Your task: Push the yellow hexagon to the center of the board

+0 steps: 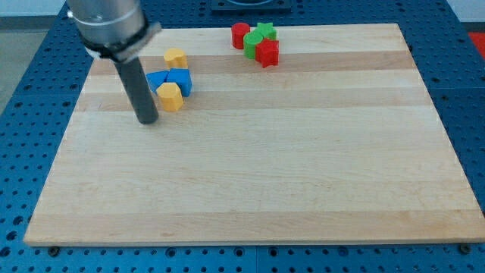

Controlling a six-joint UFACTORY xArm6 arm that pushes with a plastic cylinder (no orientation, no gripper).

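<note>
The yellow hexagon [170, 96] lies near the board's upper left, touching the lower edge of two blue blocks [170, 79]. A second yellow block [176, 57], heart-like in shape, sits just above the blue ones. My tip [147, 120] is on the board just left of and slightly below the yellow hexagon, a small gap apart from it. The dark rod rises from the tip to the grey arm at the view's top left.
A cluster at the view's top centre holds a red cylinder [240, 35], a green star [264, 32], a green block [252, 43] and a red star [267, 52]. The wooden board [258, 167] lies on a blue perforated table.
</note>
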